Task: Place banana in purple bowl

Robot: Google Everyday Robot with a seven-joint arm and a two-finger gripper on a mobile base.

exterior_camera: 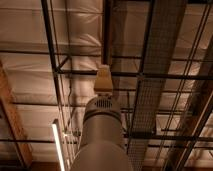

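Gripper held nearly level, tipped slightly down; whether it is spread or pressed together I cannot tell.
From my seat, the grey arm fills the lower middle and runs up the view, with the pale gripper at its top. Banana and purple bowl are nowhere in this view. Behind the arm are a lit light tube, dark metal beams, a mesh cable tray and the pale ceiling.

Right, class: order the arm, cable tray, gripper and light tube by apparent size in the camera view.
1-2. cable tray and arm: unsure, arm is nearer.
3. gripper, atop the arm.
4. light tube.
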